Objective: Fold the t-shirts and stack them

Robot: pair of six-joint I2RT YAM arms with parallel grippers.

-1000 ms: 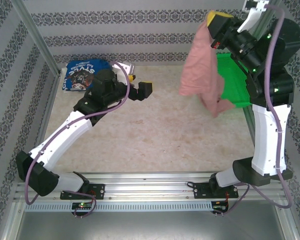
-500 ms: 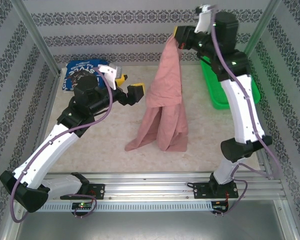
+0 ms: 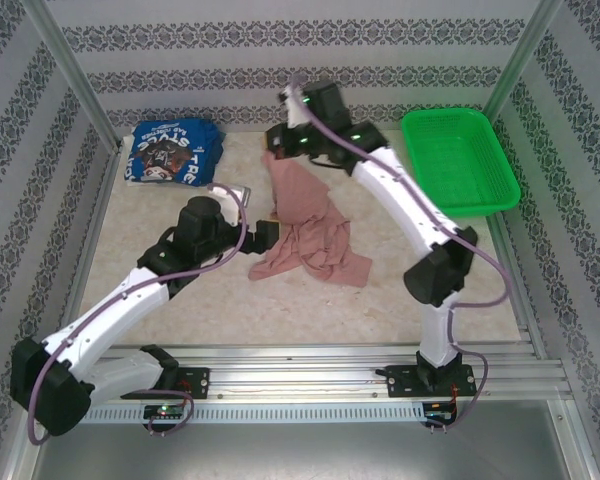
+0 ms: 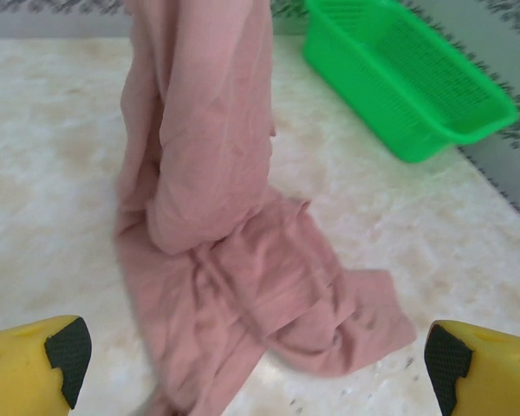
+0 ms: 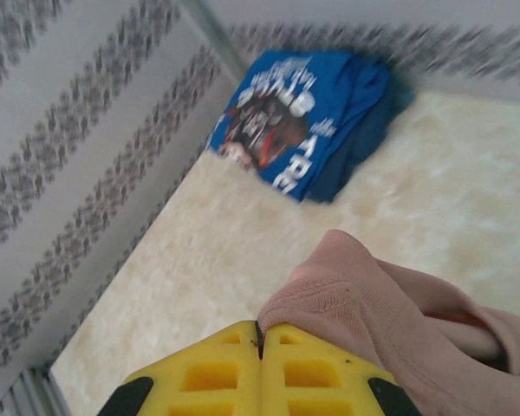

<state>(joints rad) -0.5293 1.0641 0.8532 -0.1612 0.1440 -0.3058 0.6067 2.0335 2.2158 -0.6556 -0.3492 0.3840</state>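
Observation:
The dusty pink t-shirt [image 3: 305, 225] hangs from my right gripper [image 3: 277, 140] at the table's far middle, and its lower half is crumpled on the tabletop. That gripper [image 5: 262, 334] is shut on a pinched fold of the pink t-shirt [image 5: 373, 303]. My left gripper [image 3: 270, 232] stands open just left of the heap, its yellow fingers [image 4: 35, 368] wide apart with the pink t-shirt [image 4: 217, 260] lying ahead of them, untouched. The royal blue t-shirt [image 3: 170, 152] with white lettering lies folded in the far left corner, where the right wrist view has it as the blue t-shirt [image 5: 308, 113].
A green mesh basket [image 3: 460, 160] stands at the far right of the table, and it is the green basket [image 4: 407, 78] in the left wrist view. Patterned walls and metal posts close the table on three sides. Bare marble surface lies near the front edge.
My right arm has swung left from above the basket and come down, so the pink t-shirt now piles on the table. My left gripper has moved toward the heap.

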